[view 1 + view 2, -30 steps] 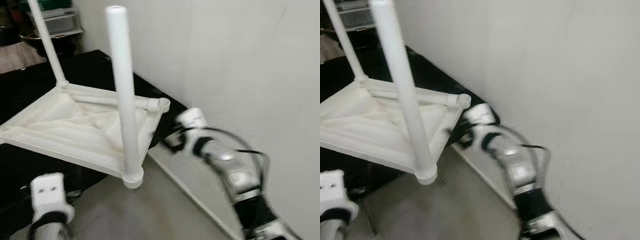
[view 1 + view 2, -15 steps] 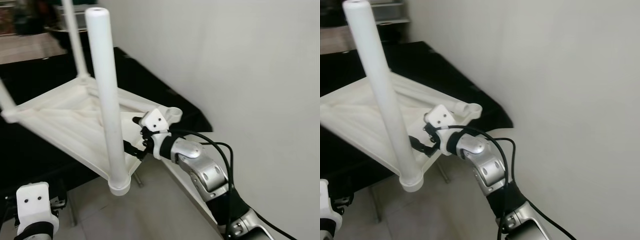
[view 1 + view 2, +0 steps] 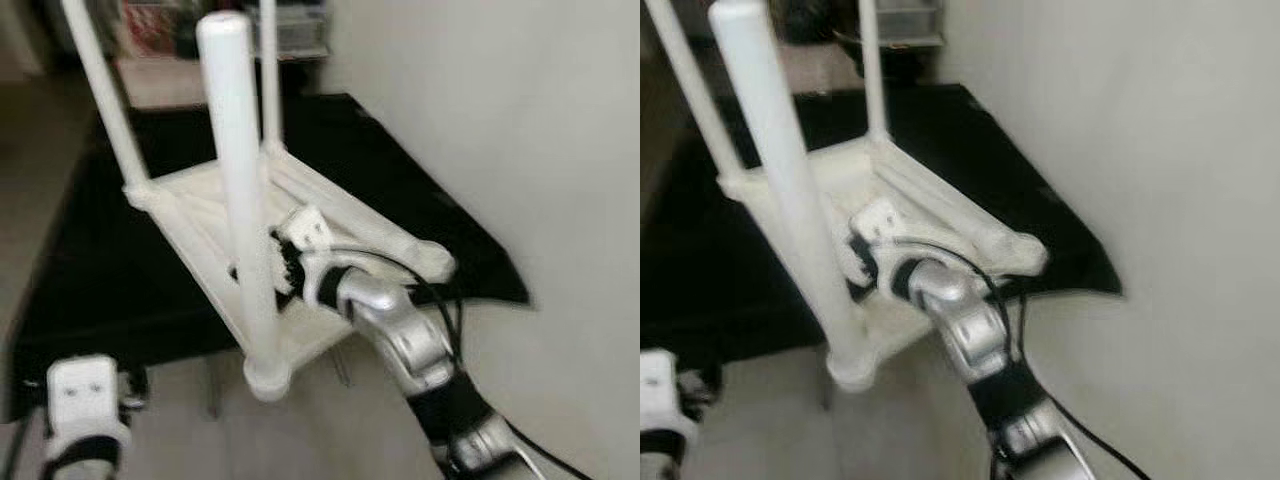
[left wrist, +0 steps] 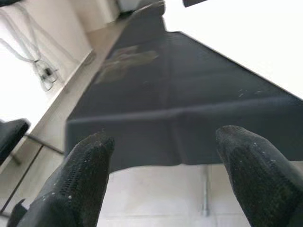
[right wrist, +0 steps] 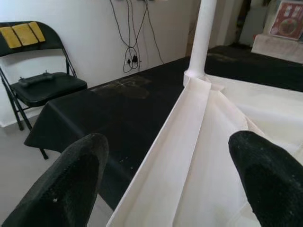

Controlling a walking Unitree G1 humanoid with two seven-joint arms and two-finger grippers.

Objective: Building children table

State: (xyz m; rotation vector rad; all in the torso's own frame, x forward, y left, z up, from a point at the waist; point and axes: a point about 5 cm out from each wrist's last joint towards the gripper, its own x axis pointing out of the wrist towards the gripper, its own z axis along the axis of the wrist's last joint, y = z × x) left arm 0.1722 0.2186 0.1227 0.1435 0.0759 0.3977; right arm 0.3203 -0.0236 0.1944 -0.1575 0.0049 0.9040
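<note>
hovering right pincer, fingers spread, over upturned white table edge.

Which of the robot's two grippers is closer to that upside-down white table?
The right. The right gripper reaches over the white table's upturned underside, fingers spread wide above its edge. The left gripper, also open, hangs low beside the black cloth, short of the table.
</note>
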